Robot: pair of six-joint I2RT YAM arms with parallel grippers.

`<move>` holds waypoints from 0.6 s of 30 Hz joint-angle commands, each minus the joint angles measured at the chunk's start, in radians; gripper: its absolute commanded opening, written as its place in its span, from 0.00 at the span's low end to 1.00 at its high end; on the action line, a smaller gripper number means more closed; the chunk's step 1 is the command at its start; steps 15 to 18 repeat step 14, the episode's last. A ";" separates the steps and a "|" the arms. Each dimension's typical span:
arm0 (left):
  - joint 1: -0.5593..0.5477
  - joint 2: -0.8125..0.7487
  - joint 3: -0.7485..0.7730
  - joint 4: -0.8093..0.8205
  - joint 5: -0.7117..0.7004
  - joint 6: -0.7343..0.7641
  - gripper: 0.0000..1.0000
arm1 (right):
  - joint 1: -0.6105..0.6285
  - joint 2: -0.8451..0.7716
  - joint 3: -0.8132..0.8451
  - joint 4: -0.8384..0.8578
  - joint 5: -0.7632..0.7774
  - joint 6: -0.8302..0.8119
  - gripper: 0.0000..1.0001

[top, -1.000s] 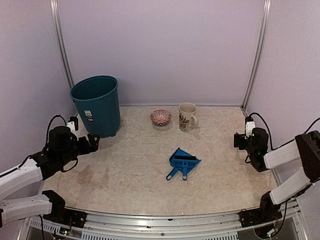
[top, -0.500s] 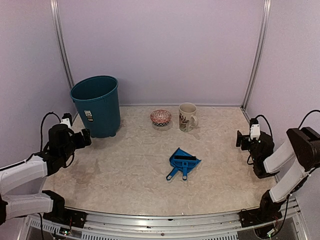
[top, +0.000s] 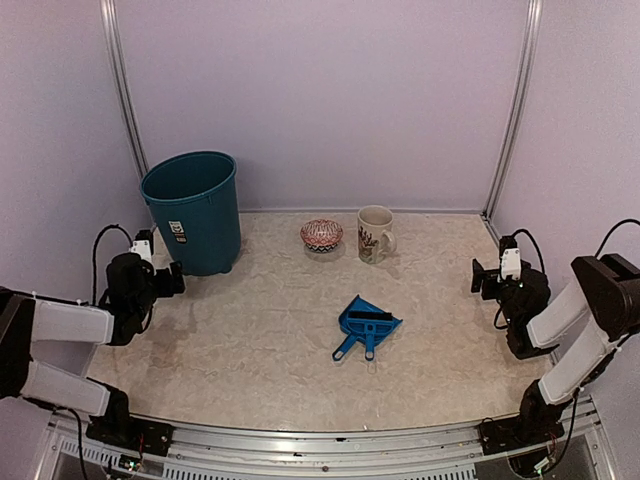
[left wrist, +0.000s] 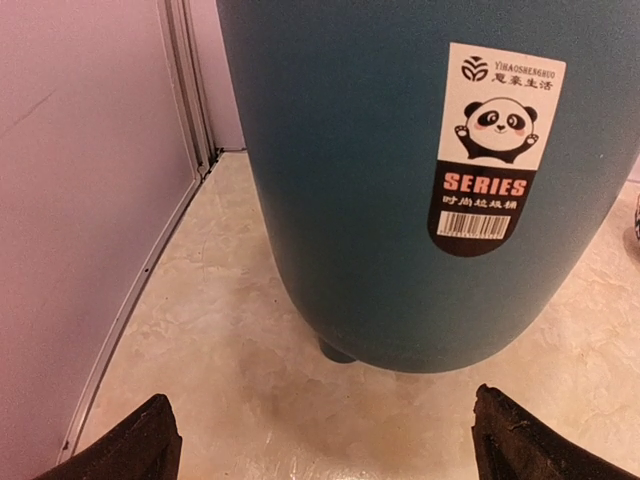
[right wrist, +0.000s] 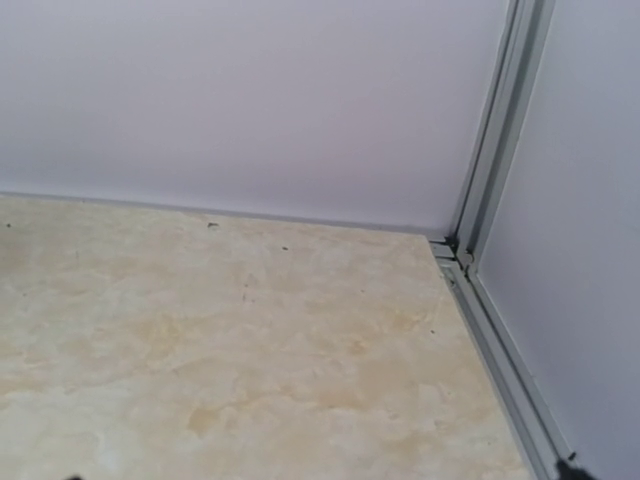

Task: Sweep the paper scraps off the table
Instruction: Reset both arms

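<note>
No paper scraps show in any view. The beige mottled table [top: 260, 340] lies bare around the blue dustpan [top: 367, 325], which rests right of centre with the small brush [top: 372, 322] lying in it. My left gripper [top: 172, 280] hovers low at the left side, just in front of the teal bin [top: 193, 210]. It is open, its dark fingertips [left wrist: 140, 450] far apart with only table between them. My right gripper [top: 482, 278] stays at the right edge, open and empty, facing the far right corner of the table [right wrist: 250, 360].
A teal bin [left wrist: 420, 180] with a panda sticker fills the left wrist view, close ahead. A patterned bowl [top: 321, 234] and a beige mug [top: 375, 233] stand at the back centre. Metal frame rails [right wrist: 500, 340] and lilac walls bound the table.
My left arm has folded back toward the left edge, gripper now closer to the bin's base. My right arm has stayed at the right edge.
</note>
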 commanded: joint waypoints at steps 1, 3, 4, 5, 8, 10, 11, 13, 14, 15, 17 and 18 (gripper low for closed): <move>0.059 0.063 -0.010 0.212 0.123 0.065 0.99 | -0.013 0.006 0.003 0.036 -0.012 0.005 1.00; 0.077 0.100 -0.001 0.257 0.145 0.062 0.99 | -0.013 0.006 0.003 0.035 -0.011 0.005 1.00; 0.085 0.118 0.003 0.278 0.159 0.060 0.99 | -0.013 0.006 0.003 0.035 -0.012 0.005 1.00; 0.089 0.136 0.009 0.294 0.171 0.062 0.99 | -0.013 0.006 0.003 0.034 -0.012 0.005 1.00; 0.093 0.171 0.023 0.338 0.179 0.070 0.99 | -0.013 0.007 0.003 0.035 -0.011 0.005 1.00; 0.093 0.179 0.026 0.342 0.189 0.079 0.99 | -0.013 0.007 0.004 0.034 -0.012 0.002 1.00; 0.093 0.176 0.021 0.345 0.188 0.079 0.99 | -0.013 0.008 0.005 0.034 -0.012 0.002 1.00; 0.093 0.161 -0.005 0.382 0.184 0.079 0.99 | -0.012 0.008 -0.003 0.044 -0.013 0.000 1.00; 0.096 0.152 -0.018 0.401 0.183 0.076 0.99 | -0.011 0.008 -0.008 0.056 -0.014 -0.003 1.00; 0.096 0.152 -0.018 0.401 0.183 0.076 0.99 | -0.011 0.008 -0.008 0.056 -0.014 -0.003 1.00; 0.096 0.152 -0.018 0.401 0.183 0.076 0.99 | -0.011 0.008 -0.008 0.056 -0.014 -0.003 1.00; 0.096 0.152 -0.018 0.401 0.183 0.076 0.99 | -0.011 0.008 -0.008 0.056 -0.014 -0.003 1.00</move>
